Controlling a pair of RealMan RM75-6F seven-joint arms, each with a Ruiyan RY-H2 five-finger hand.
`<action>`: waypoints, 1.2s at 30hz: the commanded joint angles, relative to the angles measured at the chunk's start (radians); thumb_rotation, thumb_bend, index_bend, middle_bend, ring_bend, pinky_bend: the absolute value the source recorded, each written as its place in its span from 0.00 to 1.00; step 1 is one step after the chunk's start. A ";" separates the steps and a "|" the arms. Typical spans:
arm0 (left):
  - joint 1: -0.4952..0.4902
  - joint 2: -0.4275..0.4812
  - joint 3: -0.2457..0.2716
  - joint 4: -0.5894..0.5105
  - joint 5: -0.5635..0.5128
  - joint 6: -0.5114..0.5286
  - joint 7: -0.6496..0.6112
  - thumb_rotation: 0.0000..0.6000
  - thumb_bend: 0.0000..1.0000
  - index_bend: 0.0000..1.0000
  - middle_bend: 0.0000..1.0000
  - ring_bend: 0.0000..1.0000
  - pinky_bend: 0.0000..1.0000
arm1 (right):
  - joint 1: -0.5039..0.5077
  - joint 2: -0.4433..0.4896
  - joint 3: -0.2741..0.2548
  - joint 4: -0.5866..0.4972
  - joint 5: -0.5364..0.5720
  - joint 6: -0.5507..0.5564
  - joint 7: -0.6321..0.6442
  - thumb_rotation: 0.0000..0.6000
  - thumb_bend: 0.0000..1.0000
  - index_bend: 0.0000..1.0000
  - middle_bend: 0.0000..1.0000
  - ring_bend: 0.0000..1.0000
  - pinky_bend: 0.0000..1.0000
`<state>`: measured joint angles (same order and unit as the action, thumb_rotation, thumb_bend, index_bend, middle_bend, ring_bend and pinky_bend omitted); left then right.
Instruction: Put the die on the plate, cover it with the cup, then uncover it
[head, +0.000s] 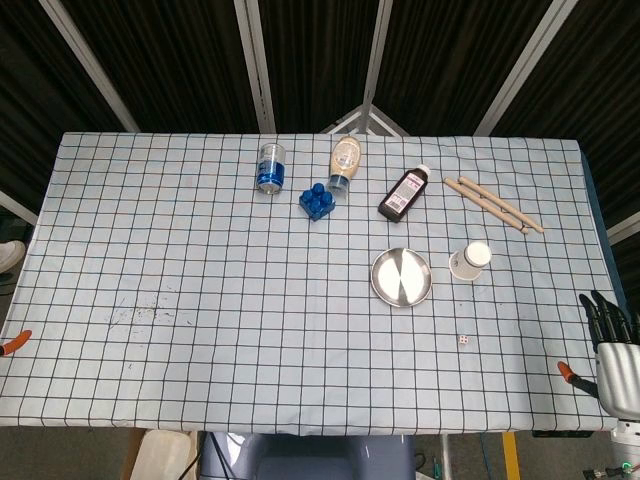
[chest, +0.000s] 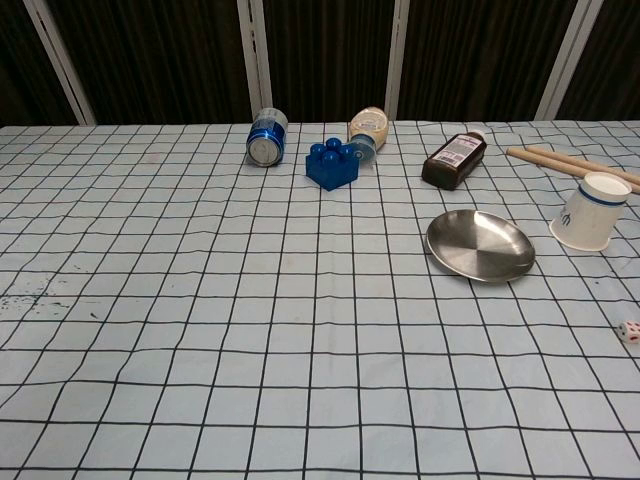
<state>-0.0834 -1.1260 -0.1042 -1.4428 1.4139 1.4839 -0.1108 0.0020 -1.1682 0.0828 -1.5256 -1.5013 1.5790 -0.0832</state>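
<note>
1. None of the three steps looks done: the die (head: 464, 340) lies on the desk (head: 200, 300), near and right of the plate (head: 402, 277).
2. The plate is bare; the cup (head: 471, 261) stands just right of it.
3. The right robot hand (head: 612, 335) hangs off the right edge, fingers apart, holding nothing.
4. The left robot hand is out of sight but for a fingertip.

The die (chest: 628, 332) is too small for its face to be read; the right hand (head: 612, 345), off the table's right edge, is cut by the head view's border
</note>
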 joint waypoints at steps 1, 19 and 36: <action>-0.002 -0.002 0.003 0.000 0.004 -0.002 0.004 1.00 0.22 0.21 0.00 0.00 0.06 | -0.001 0.001 -0.001 -0.002 0.002 -0.001 -0.001 1.00 0.12 0.08 0.09 0.13 0.00; -0.004 -0.008 0.004 -0.006 0.008 0.003 0.022 1.00 0.22 0.21 0.00 0.00 0.06 | 0.009 0.011 -0.019 -0.027 0.006 -0.051 0.031 1.00 0.12 0.13 0.09 0.13 0.00; -0.003 -0.012 -0.001 -0.003 -0.004 0.003 0.036 1.00 0.22 0.21 0.00 0.00 0.06 | 0.137 -0.101 -0.010 -0.069 0.086 -0.298 -0.050 1.00 0.12 0.19 0.09 0.13 0.00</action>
<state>-0.0860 -1.1382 -0.1049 -1.4456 1.4094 1.4863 -0.0748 0.1218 -1.2530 0.0620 -1.6010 -1.4334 1.3029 -0.1199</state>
